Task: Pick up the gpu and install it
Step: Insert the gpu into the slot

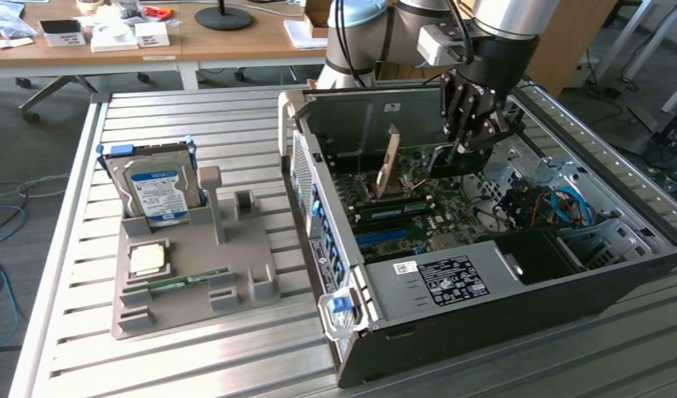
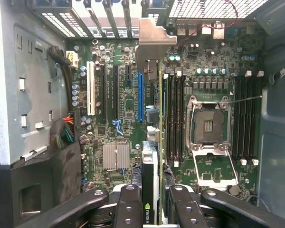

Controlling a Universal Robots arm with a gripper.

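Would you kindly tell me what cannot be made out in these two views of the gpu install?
- Exterior view: where the claw grips the gpu; dark on dark, too small.
- Wrist view: whether the gpu is seated; the card, edge-on, hides its own contact edge.
- Wrist view: the claw's body, cut off by the picture's edge.
- Exterior view: the hard drive label text, too small.

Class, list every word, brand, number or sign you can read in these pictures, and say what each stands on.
"NVIDIA", beside a logo, on the thin green-and-black gpu card held between the fingers.
Blue-and-white label on the silver hard drive: too small to read.
Black-and-white label on the black computer case: too small to read.
Small white sticker beside it: unreadable.
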